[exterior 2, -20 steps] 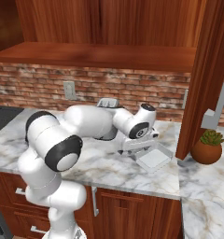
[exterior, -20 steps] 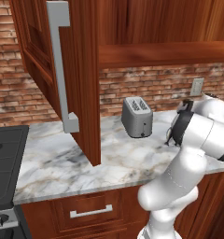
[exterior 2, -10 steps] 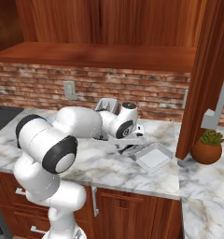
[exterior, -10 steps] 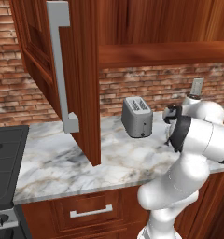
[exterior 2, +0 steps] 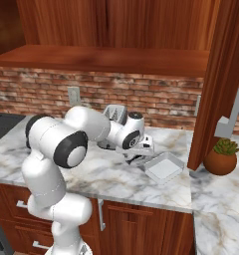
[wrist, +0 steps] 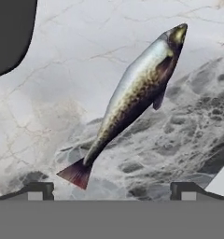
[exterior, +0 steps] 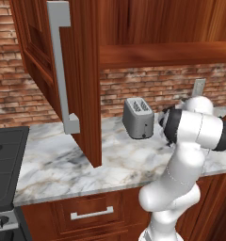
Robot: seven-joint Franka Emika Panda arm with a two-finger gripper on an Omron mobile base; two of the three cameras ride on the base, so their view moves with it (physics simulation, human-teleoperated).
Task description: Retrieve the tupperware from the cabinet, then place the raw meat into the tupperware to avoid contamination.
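The raw meat (wrist: 132,98), a slender grey fish with a forked tail, lies flat on the marble counter (wrist: 48,93). My gripper (wrist: 111,190) hovers open right above it, one fingertip on either side of the tail and nothing between them. In the right base view the gripper (exterior 2: 136,157) points down at the counter, just left of the tupperware (exterior 2: 164,167). This shallow white container sits on the counter, and its corner (wrist: 222,181) shows in the hand view. The cabinet (exterior: 82,70) hangs above with its door swung open.
A grey two-slot toaster (exterior: 139,117) stands by the brick wall behind my arm. A potted plant (exterior 2: 221,158) sits right of the tupperware, under the second open cabinet door (exterior 2: 223,74). A black stove (exterior: 4,160) borders the counter's left end. A drawer (exterior: 91,214) lies below.
My hand has swung left from above the tupperware and come down close over the fish. The jaws have stayed open.
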